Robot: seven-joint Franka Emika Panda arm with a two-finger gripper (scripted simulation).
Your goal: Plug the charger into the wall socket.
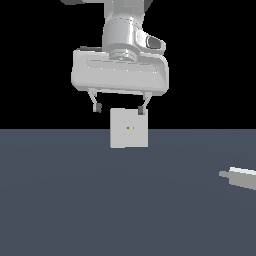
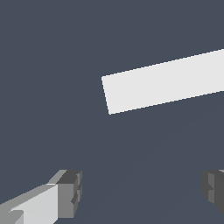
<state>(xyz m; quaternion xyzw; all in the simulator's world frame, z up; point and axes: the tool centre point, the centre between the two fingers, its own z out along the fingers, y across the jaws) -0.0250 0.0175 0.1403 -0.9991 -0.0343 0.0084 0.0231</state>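
Note:
In the exterior view my gripper (image 1: 120, 107) hangs open and empty above the floor, its fingertips (image 1: 97, 106) level with the top edge of the wall socket (image 1: 129, 128). The socket is a flat upright light-grey square plate with a tiny yellowish dot at its centre. The charger (image 1: 242, 177), a small light-grey block with a white top and a narrow stub pointing toward the exterior view's left, lies on the floor far off at that view's right edge. The wrist view shows my open gripper (image 2: 142, 192) and a pale strip, the socket's (image 2: 166, 81) top edge, beyond the fingers.
A dark grey-blue floor (image 1: 75, 200) runs under everything, with a black background behind. Nothing else stands on it.

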